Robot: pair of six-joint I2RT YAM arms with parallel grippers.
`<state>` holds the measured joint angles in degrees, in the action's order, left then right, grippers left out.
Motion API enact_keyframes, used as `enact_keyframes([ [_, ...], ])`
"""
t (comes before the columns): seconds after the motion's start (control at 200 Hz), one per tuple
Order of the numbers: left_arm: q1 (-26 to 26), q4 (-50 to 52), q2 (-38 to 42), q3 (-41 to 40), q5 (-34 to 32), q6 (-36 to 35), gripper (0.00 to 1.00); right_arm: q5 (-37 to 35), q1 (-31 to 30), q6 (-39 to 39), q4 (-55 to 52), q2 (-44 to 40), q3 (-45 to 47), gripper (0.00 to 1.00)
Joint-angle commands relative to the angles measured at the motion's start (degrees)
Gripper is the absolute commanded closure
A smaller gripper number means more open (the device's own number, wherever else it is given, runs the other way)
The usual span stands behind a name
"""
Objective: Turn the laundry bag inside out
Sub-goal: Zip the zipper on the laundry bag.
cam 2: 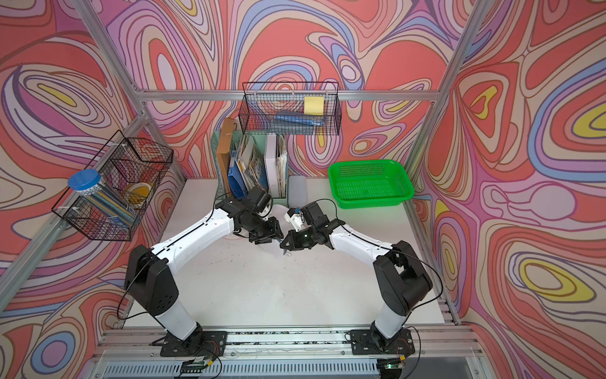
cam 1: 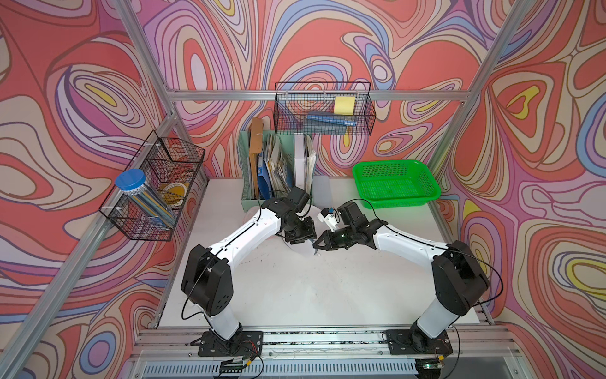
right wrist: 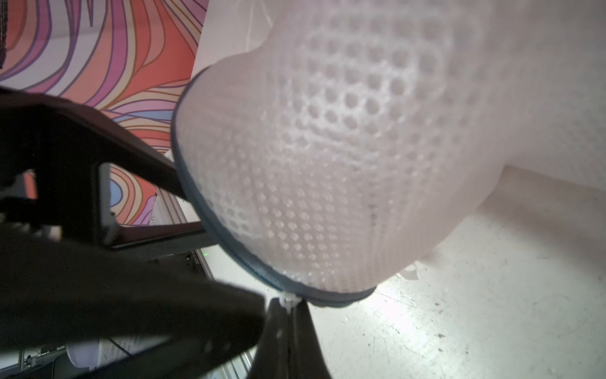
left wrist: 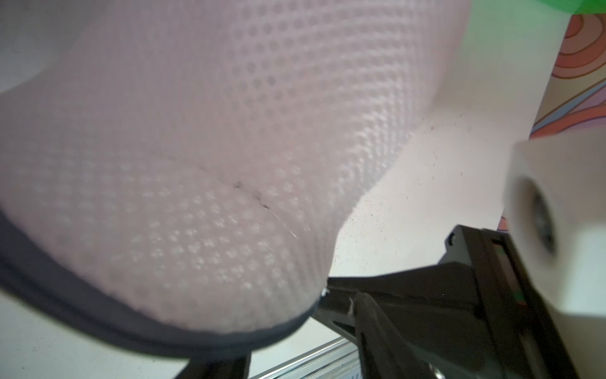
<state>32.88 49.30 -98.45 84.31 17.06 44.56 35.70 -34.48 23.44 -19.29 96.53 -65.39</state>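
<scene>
In both top views, laundry bag (cam 1: 304,252) (cam 2: 269,246) seems mostly hidden.

This is looking like a robotics lab's test cell, dressed up as an office desk. Bare aluminium framing (cam 1: 229,95) is boxing in a white tabletop (cam 1: 295,288), and printed swirl-pattern panels (cam 1: 328,42) are standing in for walls. The left arm (cam 1: 242,238) and the right arm (cam 1: 410,244) are rising from plates bolted to a slotted rail (cam 1: 321,338) at the front edge, where small circuit boards (cam 1: 233,363) are lying exposed. Office props are filling the back: a file holder (cam 1: 245,183) is holding folders and papers, wire baskets (cam 1: 285,111) are hanging from the frame, and a green plastic tray (cam 1: 393,200) is sitting in the corner.
</scene>
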Motion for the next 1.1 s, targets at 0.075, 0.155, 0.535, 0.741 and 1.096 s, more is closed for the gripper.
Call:
enact_keyframes([
  [0.075, -0.27, 3.40, -2.33, 1.23, -3.37, 0.54, 0.59, -0.46, -0.33, -0.79, -0.57, -1.15, -1.14, 1.00],
  [0.155, -0.41, 2.93, -2.59, 0.97, -4.01, 0.63, 0.70, -0.27, -0.33, -0.79, -0.74, -1.26, -1.24, 1.00],
  [0.535, -9.75, 3.13, -2.36, 5.44, 4.25, 2.82, 1.00, -0.05, -0.28, -1.86, -2.15, -2.84, 3.22, 1.00],
  [0.741, -20.59, -3.90, -0.42, 0.17, 18.55, 10.45, 1.00, -0.37, 0.21, -2.26, -2.46, -4.75, 6.78, 1.00],
  [1.096, -28.27, -13.77, 2.68, -9.56, 30.64, 16.13, 0.94, -1.33, 1.05, -4.91, -3.86, -4.78, 6.85, 1.00],
])
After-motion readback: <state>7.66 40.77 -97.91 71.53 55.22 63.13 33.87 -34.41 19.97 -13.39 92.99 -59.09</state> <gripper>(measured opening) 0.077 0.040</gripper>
